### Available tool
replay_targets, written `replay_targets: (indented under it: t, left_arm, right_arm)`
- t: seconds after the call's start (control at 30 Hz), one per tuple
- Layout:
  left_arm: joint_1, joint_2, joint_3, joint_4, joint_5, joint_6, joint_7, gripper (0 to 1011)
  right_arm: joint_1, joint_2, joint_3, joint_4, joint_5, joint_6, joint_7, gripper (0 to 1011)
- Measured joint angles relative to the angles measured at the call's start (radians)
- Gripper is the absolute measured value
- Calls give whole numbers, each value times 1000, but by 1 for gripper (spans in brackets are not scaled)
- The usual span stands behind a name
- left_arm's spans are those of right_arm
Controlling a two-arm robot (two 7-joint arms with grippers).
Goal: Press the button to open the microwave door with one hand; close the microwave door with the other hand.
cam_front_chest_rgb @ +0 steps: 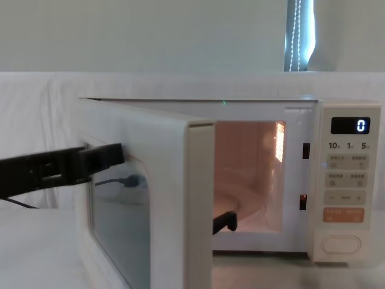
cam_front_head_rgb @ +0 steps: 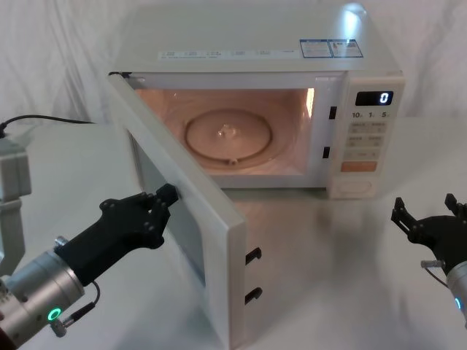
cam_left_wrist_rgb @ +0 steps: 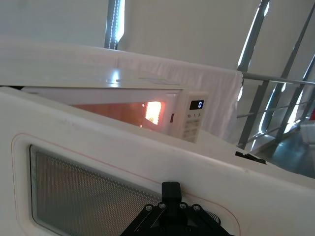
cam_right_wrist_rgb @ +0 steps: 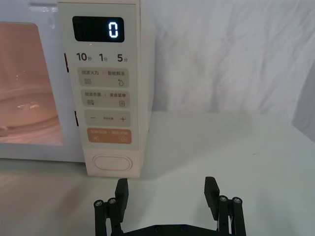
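One cream microwave oven (cam_front_head_rgb: 292, 51) stands toward the far edge of the white table (cam_front_head_rgb: 350, 277), its lit pinkish cavity showing a round glass turntable (cam_front_head_rgb: 228, 135). Its wide cream microwave door with a dark rounded-rectangle glass window (cam_front_head_rgb: 186, 219) hangs open, swung out on its hinge at the oven's left side toward the table's near edge, with two black latch hooks (cam_front_head_rgb: 253, 273) on its free edge. The left black plastic gripper with a grey metal wrist (cam_front_head_rgb: 162, 202) is at the outer face of the door, its fingertips drawn together and touching the panel just above the window; it has nothing in its grasp. The right black plastic gripper (cam_right_wrist_rgb: 167, 189) hovers above the table toward the near right corner, in front of the oven's control panel (cam_right_wrist_rgb: 106, 83), with its two flat fingers spread wide apart and holding nothing. The large cream pill-shaped button (cam_right_wrist_rgb: 112, 162) sits at the bottom of that panel, beneath the orange rectangular key (cam_right_wrist_rgb: 109, 135), apart from the right gripper. The display (cam_right_wrist_rgb: 98, 29) reads 0.
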Motion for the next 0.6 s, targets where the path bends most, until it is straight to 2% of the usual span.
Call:
replay_targets:
  t: [0.33, 0.6]
  left_arm:
    - [-79, -23, 70, 34, 39, -6, 58, 0]
    - [-141, -58, 121, 72, 95, 1, 99, 0]
  right_arm:
    - [0, 0, 0, 0, 0, 0, 0, 1002]
    - [0, 0, 0, 0, 0, 0, 0, 1002]
